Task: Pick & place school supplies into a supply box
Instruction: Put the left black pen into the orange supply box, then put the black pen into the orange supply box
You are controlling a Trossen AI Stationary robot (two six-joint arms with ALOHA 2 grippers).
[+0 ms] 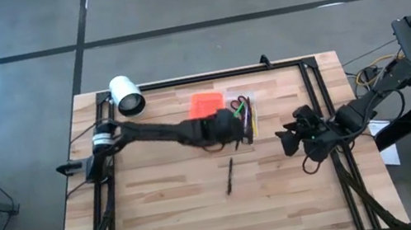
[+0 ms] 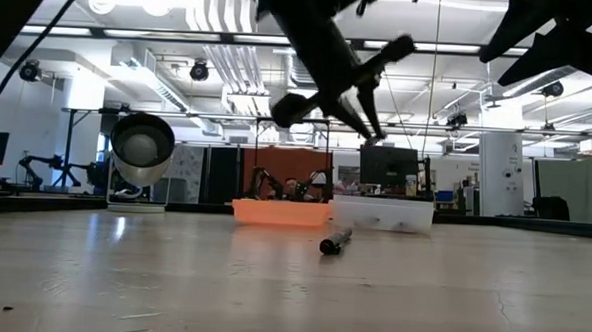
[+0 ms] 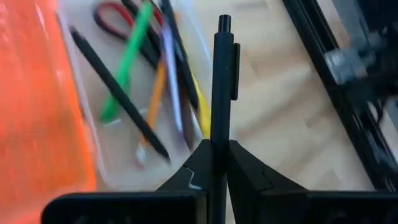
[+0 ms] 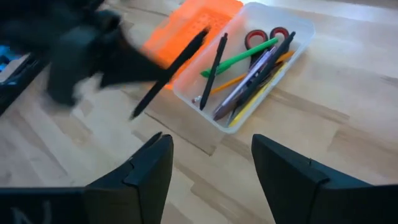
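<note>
Left gripper [image 3: 219, 155] pinches a black pen [image 3: 221, 87] above the clear tray [image 4: 214, 121]; most supplies inside | one dark pen [image 1: 231, 175] left on table [image 1: 173, 221] | right gripper [image 4: 208, 165] spread, waiting nearby

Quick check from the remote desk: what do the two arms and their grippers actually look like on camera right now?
Both arms are dark, near-black jointed links. The left arm has a pale silver band near its base. Dark cables loop beside the right arm. The left gripper and the right gripper each have two matte black, wedge-shaped fingers with angular stepped edges. No readable markings show.
</note>
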